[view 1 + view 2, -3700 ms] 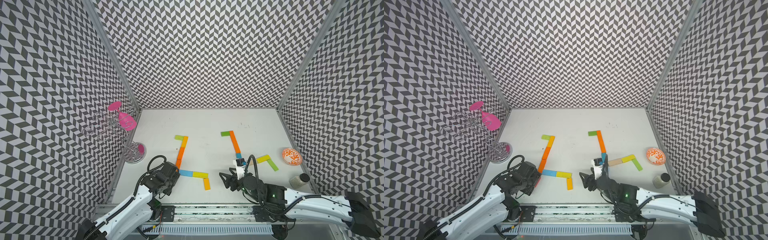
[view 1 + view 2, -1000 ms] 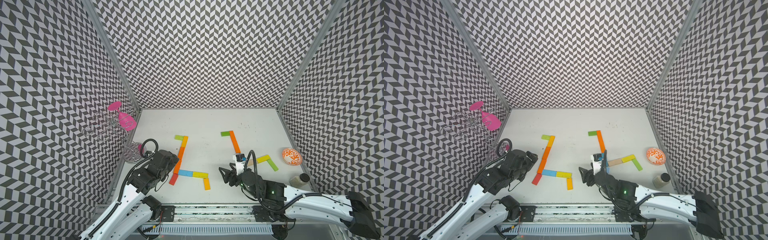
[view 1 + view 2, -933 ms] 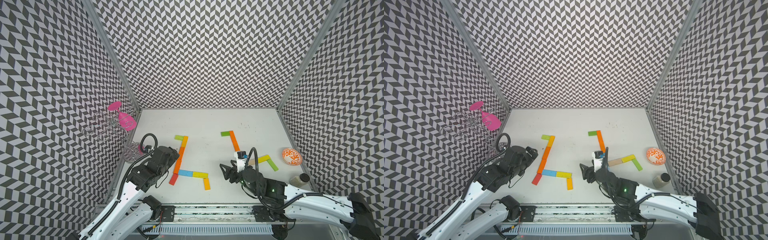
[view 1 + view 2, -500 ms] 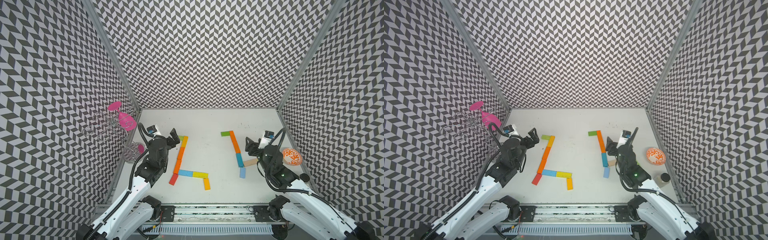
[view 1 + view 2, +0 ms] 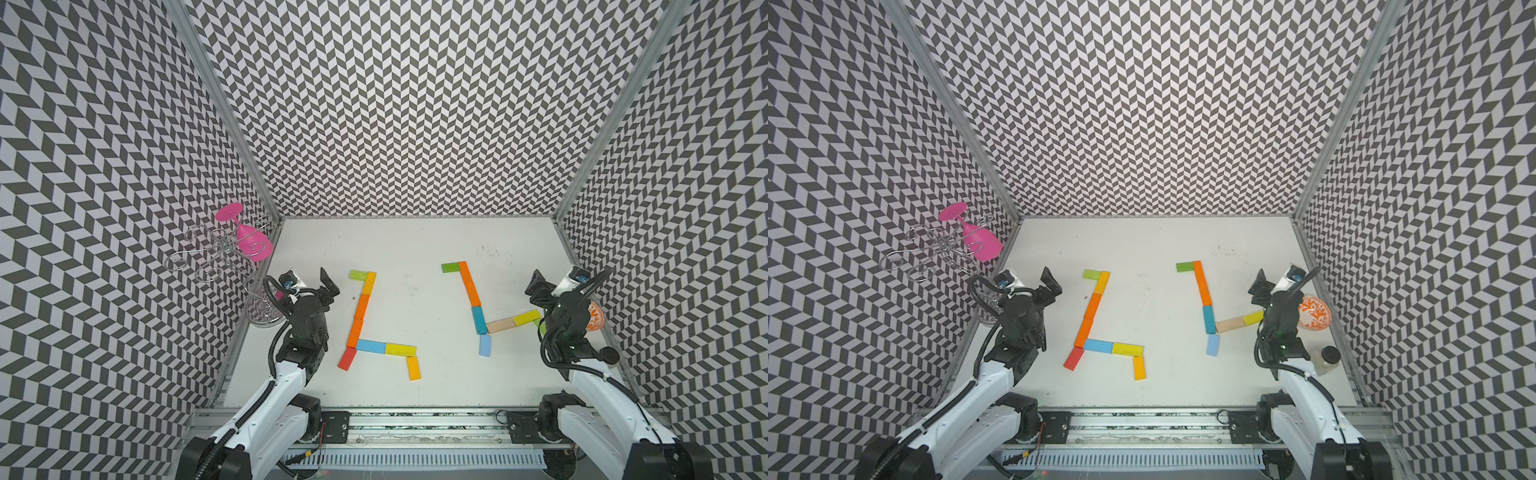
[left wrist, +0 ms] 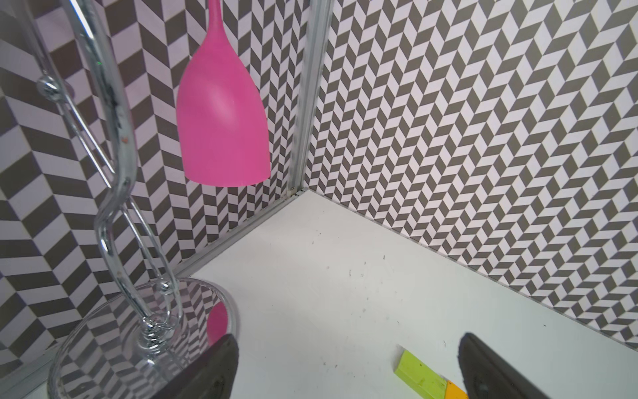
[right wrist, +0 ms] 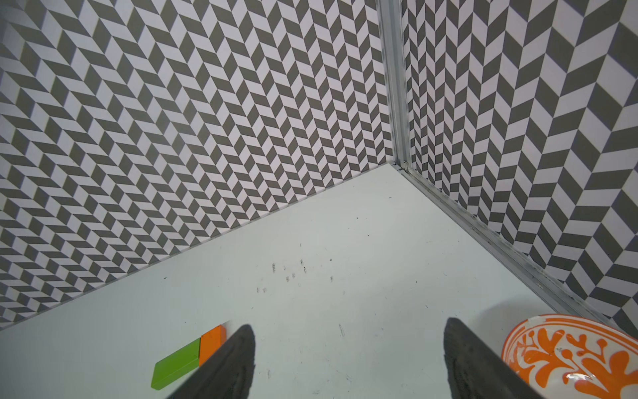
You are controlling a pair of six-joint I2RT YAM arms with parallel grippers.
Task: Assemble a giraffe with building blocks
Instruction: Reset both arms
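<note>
Two white robot arms reach in from the near edge of a white surface (image 5: 415, 241), which is enclosed by chevron-patterned walls (image 5: 415, 104). Two figures made of coloured blocks lie flat on it, well apart.

In the left giraffe figure (image 5: 361, 316), a lime green block (image 5: 358, 274) touches the top of a slanting line of orange blocks (image 5: 362, 307). At its foot a blue block (image 5: 371, 345) and a yellow block (image 5: 400, 349) run sideways. A red block (image 5: 347, 358) and a short orange block (image 5: 413, 368) point down from the two ends.

In the right giraffe figure (image 5: 478, 307), a green block (image 5: 451, 267) meets a long orange block (image 5: 469, 283), then a teal block (image 5: 479, 320). A wood-coloured block (image 5: 501, 326) and a second yellow block (image 5: 526, 317) branch towards the right arm. A pale blue block (image 5: 484, 345) lies just below the teal one.

The left gripper (image 6: 347, 345) hovers above the surface, between the left figure and a chrome glass rack (image 5: 220, 253) that holds an upturned pink wine glass (image 5: 249, 245). Its jaws are spread wide with nothing between them.

The right gripper (image 7: 348, 326) hovers beside an orange-patterned bowl (image 5: 1313, 312), also wide apart and empty. A small jar (image 5: 1327, 359) stands near the right arm.
</note>
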